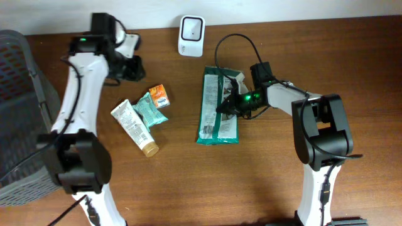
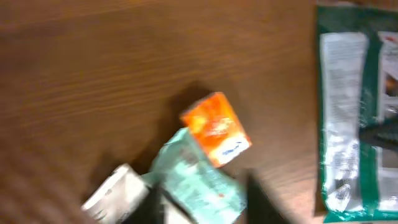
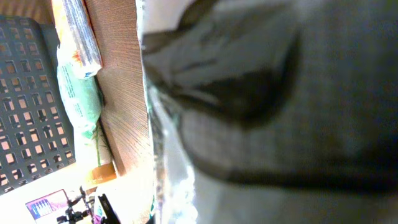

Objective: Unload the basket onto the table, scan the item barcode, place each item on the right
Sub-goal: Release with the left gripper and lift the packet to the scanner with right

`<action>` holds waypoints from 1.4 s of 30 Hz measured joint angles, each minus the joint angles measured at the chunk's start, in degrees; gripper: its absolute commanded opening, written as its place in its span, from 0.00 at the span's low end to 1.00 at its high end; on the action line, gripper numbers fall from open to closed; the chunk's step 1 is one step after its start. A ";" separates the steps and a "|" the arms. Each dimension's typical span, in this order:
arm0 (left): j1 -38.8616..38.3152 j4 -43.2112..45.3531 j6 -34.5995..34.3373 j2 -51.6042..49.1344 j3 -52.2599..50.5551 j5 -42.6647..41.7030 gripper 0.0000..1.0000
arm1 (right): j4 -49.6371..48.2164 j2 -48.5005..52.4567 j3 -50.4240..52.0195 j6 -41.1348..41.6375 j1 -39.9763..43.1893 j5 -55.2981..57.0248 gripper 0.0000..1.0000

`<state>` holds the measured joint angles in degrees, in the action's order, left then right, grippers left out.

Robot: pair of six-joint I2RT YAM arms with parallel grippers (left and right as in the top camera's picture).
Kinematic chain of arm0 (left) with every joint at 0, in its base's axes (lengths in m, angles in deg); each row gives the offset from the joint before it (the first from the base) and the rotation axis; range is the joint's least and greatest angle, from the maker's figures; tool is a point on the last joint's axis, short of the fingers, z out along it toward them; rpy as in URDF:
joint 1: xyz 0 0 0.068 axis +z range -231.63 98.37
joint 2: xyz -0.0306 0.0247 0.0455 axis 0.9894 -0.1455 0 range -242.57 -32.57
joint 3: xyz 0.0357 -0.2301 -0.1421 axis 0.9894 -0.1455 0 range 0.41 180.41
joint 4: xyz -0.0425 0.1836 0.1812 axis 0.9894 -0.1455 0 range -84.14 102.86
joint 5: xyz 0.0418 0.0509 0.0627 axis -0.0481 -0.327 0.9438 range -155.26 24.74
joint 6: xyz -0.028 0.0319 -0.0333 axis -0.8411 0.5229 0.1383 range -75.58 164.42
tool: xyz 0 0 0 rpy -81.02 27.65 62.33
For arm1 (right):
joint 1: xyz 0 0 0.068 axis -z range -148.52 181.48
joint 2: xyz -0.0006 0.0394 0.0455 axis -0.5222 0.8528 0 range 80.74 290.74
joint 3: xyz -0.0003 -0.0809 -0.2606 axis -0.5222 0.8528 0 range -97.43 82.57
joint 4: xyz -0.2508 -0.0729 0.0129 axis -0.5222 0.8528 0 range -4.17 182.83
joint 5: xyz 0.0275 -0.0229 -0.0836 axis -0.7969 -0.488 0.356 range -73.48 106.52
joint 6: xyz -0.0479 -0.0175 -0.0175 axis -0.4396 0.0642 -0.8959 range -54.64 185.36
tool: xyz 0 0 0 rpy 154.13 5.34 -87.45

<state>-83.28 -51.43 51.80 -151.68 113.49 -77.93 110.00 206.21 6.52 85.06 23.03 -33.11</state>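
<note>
Brown wooden tabletop (image 1: 188, 182): your right fingers (image 1: 226, 105) are clamped on the long green-and-white foil packet (image 1: 213, 119); left fingers (image 2: 258, 196) stand apart, small orange carton (image 2: 216, 127) just ahead.

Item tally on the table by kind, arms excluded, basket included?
Packs/pouches: 2 (large green-and-silver pack, small teal pouch)
Orange box: 1
White tube: 1
White scanner: 1
Grey basket: 1
Total: 6
</note>
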 measured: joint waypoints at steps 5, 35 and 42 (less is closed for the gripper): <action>3.98 -1.88 -1.46 -0.04 0.00 1.97 0.99 | 0.02 0.00 0.00 -0.39 0.00 0.00 0.04; 3.91 -1.95 -1.44 -0.04 0.00 2.25 0.99 | 34.67 -14.97 -25.27 -13.86 -1.77 22.64 0.04; 3.91 -1.97 -1.44 -0.04 0.00 2.23 0.99 | 33.24 -19.58 -33.83 -15.63 -11.08 42.69 0.04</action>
<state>-79.37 -53.40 50.35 -151.73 113.49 -75.70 143.24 186.63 -27.32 69.44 11.95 9.58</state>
